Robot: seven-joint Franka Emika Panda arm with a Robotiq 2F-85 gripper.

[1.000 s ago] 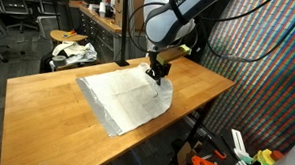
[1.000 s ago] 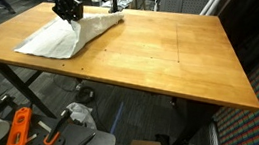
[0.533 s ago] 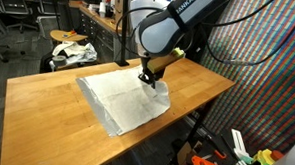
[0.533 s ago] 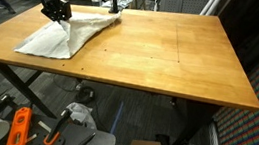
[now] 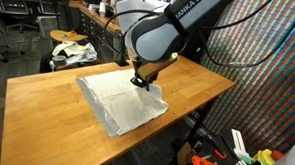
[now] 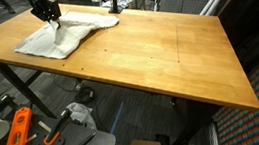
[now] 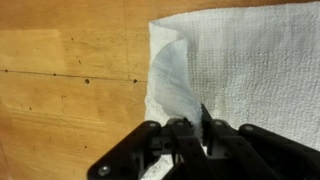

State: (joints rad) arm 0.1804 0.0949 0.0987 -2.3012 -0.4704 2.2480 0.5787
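The wrist and exterior views show fingers (image 7: 182, 136) pinching the towel (image 7: 255, 60) — edge lifted

A white, coarse-textured cloth (image 5: 122, 99) is spread mostly flat at one end of a wooden tabletop (image 5: 46, 103). The middle of one edge is raised and curled back over the rest, pinched in the closed pincer (image 5: 139, 82).

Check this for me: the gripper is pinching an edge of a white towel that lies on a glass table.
One thing is wrong: the table is wooden, not glass; its grain shows in both exterior views and in the wrist view. The rest stands: the gripper is shut on an edge of the white towel, which lies on that table.
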